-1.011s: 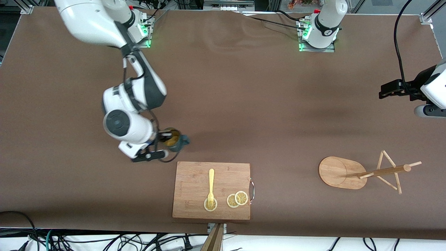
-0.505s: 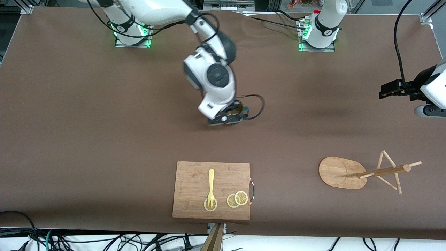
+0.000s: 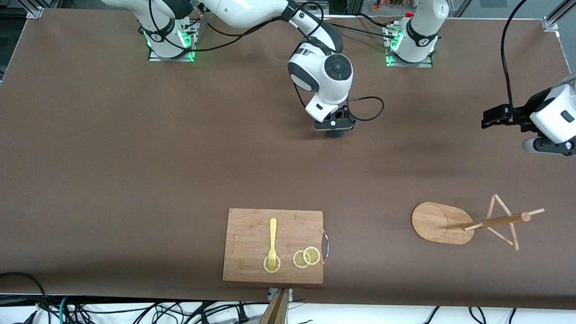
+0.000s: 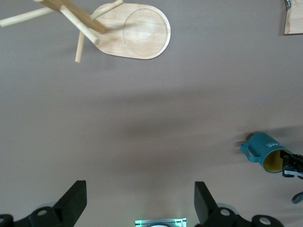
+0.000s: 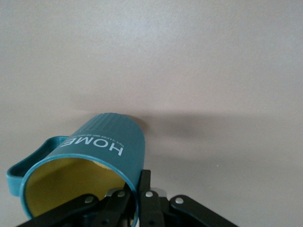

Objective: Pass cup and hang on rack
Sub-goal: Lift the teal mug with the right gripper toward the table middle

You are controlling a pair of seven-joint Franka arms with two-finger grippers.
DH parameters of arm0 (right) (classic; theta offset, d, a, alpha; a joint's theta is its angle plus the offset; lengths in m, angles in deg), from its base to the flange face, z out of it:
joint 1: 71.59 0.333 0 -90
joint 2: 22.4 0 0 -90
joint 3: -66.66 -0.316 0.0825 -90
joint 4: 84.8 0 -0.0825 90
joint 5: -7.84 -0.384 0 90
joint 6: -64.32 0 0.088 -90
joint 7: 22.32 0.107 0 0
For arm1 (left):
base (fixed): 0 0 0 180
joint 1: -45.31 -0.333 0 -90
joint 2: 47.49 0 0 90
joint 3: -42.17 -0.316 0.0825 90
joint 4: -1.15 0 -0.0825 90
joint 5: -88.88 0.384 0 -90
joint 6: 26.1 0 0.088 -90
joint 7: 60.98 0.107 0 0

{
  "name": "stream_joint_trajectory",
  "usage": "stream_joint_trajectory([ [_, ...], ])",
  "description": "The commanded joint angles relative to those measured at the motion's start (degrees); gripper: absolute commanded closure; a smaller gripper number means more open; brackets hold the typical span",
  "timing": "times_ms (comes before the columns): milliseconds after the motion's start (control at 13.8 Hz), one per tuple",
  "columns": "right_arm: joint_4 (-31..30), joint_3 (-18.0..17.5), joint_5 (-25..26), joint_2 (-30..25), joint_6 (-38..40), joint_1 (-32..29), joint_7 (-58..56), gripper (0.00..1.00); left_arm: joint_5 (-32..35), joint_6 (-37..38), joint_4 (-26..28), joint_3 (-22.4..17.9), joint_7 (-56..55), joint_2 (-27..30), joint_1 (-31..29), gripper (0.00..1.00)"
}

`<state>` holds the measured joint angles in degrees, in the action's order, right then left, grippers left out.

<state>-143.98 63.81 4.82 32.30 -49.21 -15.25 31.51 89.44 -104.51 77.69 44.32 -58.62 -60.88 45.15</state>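
Low in the front view, a cutting board carries a fork and lemon slices. At lower right the rack stands upright. Above centre, the right gripper is clamped on the rim of the cup, marked "HOME", held upright above the table. At the right edge, the left gripper hangs spread apart.

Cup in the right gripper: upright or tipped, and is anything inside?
Upright and empty. The cup is upright with the right gripper shut on its rim; its mouth faces the wrist camera, showing bare yellow interior.
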Motion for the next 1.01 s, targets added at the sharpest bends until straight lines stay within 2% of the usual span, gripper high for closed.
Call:
stream_joint_trajectory([
  [0, 2.3, 0.6, -0.1, 1.6, -0.8, 0.4, 0.9, 1.00, 0.6, 0.8, -1.0, -0.1, 0.0, -0.7, 1.7, 0.00],
  [289, 2.2, 0.7, -0.1, 3.2, -3.9, 1.2, 1.2, 1.00, -3.3, 0.8, -0.5, 0.0, 1.0, -1.8, 1.4, 0.00],
  [505, 2.1, 0.7, -0.1, 3.7, -4.6, 1.3, 1.8, 1.00, -3.3, 0.7, 0.5, 0.0, 14.0, -1.8, 1.0, 0.00],
  [578, 2.1, 0.7, -0.1, 3.6, -4.6, 1.3, 1.9, 0.97, -3.5, 0.6, 1.8, 0.0, 19.4, -1.8, 0.9, 0.00],
  [650, 2.1, 0.7, -0.1, 3.6, -4.5, 1.3, 1.9, 0.88, -3.6, 0.6, 3.0, 0.0, 24.7, -1.9, 0.9, 0.00],
  [722, 2.1, 0.7, -0.1, 3.5, -4.5, 1.3, 1.9, 0.74, -3.6, 0.5, 4.2, 0.0, 30.0, -1.8, 0.9, 0.00],
  [794, 2.1, 0.7, -0.1, 3.3, -4.5, 1.3, 1.9, 0.71, -3.9, 0.4, 4.9, 0.0, 35.0, -1.8, 0.9, 0.00],
  [866, 2.1, 0.7, -0.1, 3.2, -4.5, 1.3, 1.9, 0.64, -5.4, 0.4, 5.5, 0.0, 40.0, -1.7, 0.9, 0.00],
  [939, 2.1, 0.7, -0.1, 3.0, -4.3, 1.3, 1.9, 0.62, -7.0, 0.4, 6.2, 0.0, 44.6, -1.7, 0.7, 0.00],
])
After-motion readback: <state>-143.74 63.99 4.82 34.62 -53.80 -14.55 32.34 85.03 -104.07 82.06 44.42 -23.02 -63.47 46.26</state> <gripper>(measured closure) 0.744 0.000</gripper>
